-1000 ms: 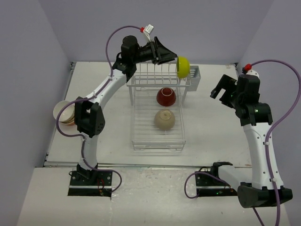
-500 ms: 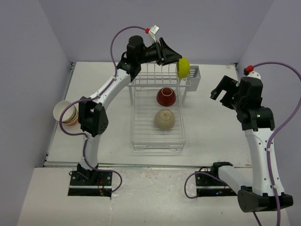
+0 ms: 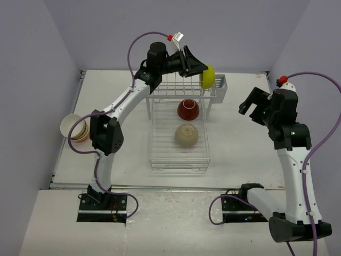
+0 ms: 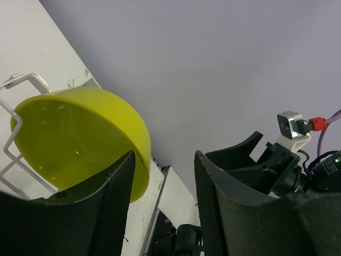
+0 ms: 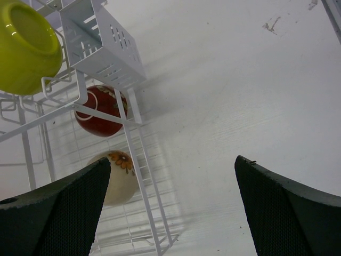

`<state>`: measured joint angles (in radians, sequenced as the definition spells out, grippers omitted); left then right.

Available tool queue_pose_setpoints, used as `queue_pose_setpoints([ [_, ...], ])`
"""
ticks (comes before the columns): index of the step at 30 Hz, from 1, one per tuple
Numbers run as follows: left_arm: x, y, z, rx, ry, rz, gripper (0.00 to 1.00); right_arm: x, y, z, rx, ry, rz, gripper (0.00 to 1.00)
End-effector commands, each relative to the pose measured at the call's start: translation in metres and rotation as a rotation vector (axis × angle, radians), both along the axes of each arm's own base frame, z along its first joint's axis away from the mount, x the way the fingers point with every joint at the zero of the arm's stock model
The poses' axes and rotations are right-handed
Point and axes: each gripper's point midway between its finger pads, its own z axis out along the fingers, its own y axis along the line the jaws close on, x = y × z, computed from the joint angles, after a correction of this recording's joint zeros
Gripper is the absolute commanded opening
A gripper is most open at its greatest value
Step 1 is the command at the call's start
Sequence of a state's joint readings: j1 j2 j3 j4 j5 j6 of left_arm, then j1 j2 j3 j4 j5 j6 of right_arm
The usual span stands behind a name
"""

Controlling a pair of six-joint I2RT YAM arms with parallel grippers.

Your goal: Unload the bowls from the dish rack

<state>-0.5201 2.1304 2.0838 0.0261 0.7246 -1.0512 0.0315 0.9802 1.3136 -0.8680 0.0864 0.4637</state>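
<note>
The left gripper hangs over the back of the rack, its jaws apart. In the left wrist view bare wall shows between the fingers, and the yellow bowl stands on edge in the tines with its lower side hidden behind one finger. Whether that finger touches the bowl cannot be told, but the bowl is not clamped between the two. The right gripper hovers spread wide over the table, right of the rack, with nothing in it. From its wrist camera the yellow bowl is cut off at the top left corner, just beside the basket. The red bowl and the beige bowl lie upside down on the grid tray, the red one nearer the tines. A finger partly hides the beige one in the right wrist view. A stack of bowls sits near the table's left edge, partly behind the left arm; how many it holds cannot be told.
</note>
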Motion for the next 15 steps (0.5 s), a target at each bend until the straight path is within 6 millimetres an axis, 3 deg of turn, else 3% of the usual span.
queue_pose_setpoints([
  [1, -0.002, -0.006, -0.002, 0.01, -0.029, -0.006, 0.49, -0.001, 0.0, 0.004, 0.004, -0.025, 0.002, 0.99],
  [15, 0.002, -0.013, -0.028, 0.063, 0.038, 0.017, 0.47, -0.004, 0.0, 0.011, 0.006, -0.052, 0.009, 0.99],
])
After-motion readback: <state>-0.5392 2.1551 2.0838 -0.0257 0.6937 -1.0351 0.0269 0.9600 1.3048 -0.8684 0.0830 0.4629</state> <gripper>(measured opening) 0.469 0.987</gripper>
